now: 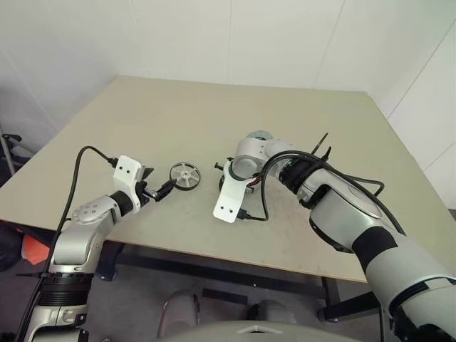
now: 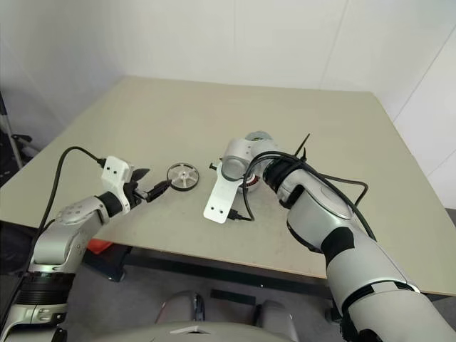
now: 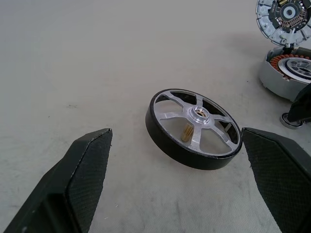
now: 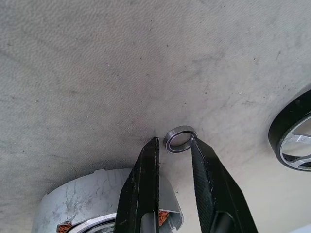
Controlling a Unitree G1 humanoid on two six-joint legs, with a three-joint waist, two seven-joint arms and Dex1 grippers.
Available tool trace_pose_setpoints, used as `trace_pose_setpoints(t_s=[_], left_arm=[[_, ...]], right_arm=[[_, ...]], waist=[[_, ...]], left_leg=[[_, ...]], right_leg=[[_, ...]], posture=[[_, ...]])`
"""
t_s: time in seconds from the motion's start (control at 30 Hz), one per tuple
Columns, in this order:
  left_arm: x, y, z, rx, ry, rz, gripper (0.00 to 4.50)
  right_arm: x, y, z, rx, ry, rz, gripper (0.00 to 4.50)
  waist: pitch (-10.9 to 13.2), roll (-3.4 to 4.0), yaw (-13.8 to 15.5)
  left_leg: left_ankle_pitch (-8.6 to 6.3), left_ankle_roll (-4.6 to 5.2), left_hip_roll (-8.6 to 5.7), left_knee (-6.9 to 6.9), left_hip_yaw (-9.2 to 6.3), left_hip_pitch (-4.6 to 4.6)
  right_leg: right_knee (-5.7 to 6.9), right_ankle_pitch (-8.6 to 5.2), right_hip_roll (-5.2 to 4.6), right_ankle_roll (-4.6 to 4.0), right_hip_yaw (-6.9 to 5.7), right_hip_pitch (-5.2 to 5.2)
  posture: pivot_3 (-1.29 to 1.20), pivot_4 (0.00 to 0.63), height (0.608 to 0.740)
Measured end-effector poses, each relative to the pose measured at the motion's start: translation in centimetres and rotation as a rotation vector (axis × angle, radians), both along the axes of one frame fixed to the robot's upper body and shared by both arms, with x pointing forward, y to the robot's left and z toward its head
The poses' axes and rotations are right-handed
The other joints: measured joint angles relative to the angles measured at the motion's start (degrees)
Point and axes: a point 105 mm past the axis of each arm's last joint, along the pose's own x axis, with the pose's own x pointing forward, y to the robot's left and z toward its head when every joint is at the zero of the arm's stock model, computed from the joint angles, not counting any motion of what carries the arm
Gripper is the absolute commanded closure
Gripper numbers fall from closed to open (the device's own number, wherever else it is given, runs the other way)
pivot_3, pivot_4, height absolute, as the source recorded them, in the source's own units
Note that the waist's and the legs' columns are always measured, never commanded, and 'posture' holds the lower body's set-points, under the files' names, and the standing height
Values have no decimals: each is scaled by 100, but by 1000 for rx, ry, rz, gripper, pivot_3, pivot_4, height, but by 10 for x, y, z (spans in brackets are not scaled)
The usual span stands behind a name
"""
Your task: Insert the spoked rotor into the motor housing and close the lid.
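A: Start with the table [image 1: 178, 121]. What sits on it?

B: The motor housing [image 3: 286, 73] with its copper windings, its lid [image 3: 284, 19] open behind it, and well apart, toward the left arm, the spoked rotor [image 3: 194, 128], lying slightly tilted on the bare top.

A: And the left gripper [image 3: 177, 160]?

B: Its fingers [image 3: 85, 160] are spread wide, though not fully, holding nothing, one on each side of the rotor but apart from its dark rim.

A: The right gripper [image 4: 173, 145]?

B: It points steeply down just beside the housing, fingers narrowed to a small gap, tips at a tiny ring [image 4: 180, 139]. Whether the ring is pinched or only touched, I cannot tell.

A: So what makes the rotor grasp go well?

B: My judgement: bring the left fingers forward until the rim sits centred between them, then close squarely across the widest part. An off-centre squeeze could make the tilted disc slide or flip.
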Motion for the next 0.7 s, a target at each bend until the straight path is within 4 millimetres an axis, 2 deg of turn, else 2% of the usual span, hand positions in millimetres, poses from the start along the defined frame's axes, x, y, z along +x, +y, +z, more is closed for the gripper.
trace_pose_setpoints(t_s=[0.47,0.57,0.67,0.7], left_arm=[[-2,1,-3,-2,6,10,0],[-2,0,-3,-1,5,12,0],[-3,-1,-1,1,-4,9,0],[-3,-1,0,1,-5,8,0]], right_arm=[[0,10,1,-10,0,-9,3387],[0,14,2,-5,-3,-8,2795],[1,19,4,14,-13,-1,1910],[1,20,5,20,-16,2,1910]], waist=[[-4,-6,-70],[-3,-5,-106],[-3,-4,-110],[-3,-4,-111]], left_leg=[[-1,-1,4,-8,0,4],[-1,-2,4,-10,0,3],[-1,-1,3,-11,0,2],[-1,-2,2,-11,0,1]], right_leg=[[0,-1,14,1,13,-11],[1,-1,15,1,15,-14],[-1,-1,14,0,17,-14],[-1,-1,14,0,17,-16]], posture=[[0,0,740],[0,0,740],[0,0,740],[0,0,740]])
